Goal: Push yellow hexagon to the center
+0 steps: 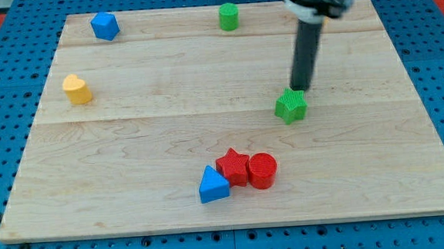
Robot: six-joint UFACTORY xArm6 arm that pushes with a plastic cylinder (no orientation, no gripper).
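A yellow block (77, 88) stands near the board's left edge, in the upper half; its shape looks rounded like a heart rather than a clear hexagon. My tip (301, 89) is far to its right, right of the board's middle, touching the top edge of a green star block (291, 105).
A blue block (105, 26) stands at the top left and a green cylinder (228, 17) at the top middle. A blue triangle (212, 185), a red star (233, 167) and a red cylinder (262, 170) cluster at the bottom middle. The wooden board (131, 145) lies on blue pegboard.
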